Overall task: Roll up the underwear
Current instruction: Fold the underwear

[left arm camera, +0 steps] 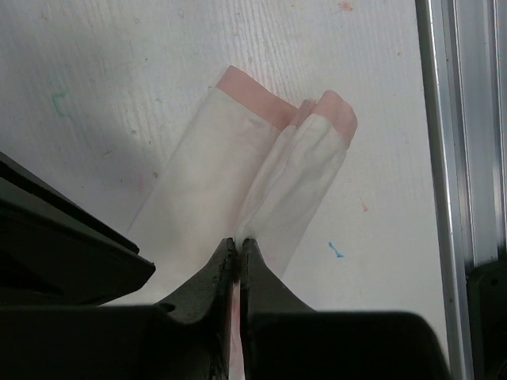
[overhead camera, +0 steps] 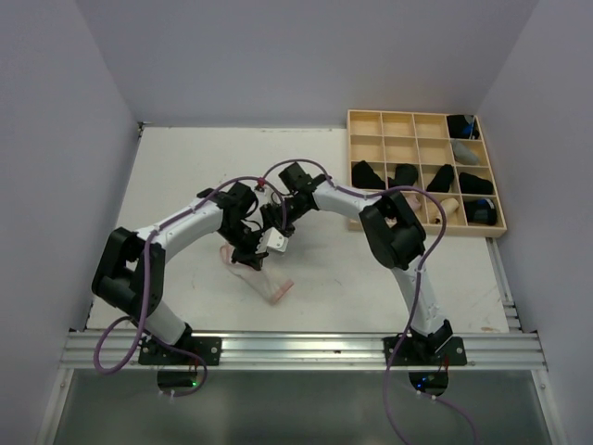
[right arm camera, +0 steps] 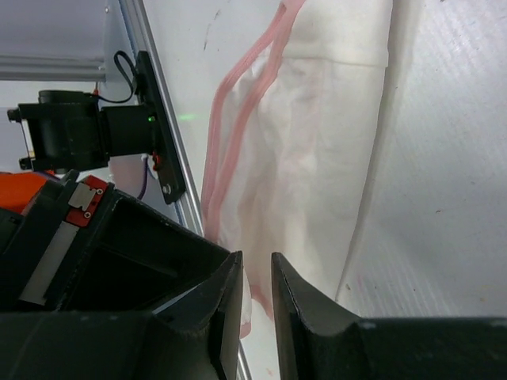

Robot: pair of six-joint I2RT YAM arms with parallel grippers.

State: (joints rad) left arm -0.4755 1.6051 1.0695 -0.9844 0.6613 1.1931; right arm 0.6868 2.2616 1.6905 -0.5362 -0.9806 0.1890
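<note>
Over table [overhead camera: 176, 185], left gripper [left arm camera: 238, 242] pinches underwear [left arm camera: 230, 158], its edge at right gripper [right arm camera: 257, 265].

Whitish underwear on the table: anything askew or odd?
The whitish underwear is folded lengthwise, but unevenly: the pink-edged ends of its two flaps don't line up, and one flap puffs up. The left fingers pinch a fold near the middle. The right fingers straddle an edge with a narrow gap, grip unclear. No damage visible.

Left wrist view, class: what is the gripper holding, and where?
The left gripper pinches the whitish underwear at a raised fold near its middle.
</note>
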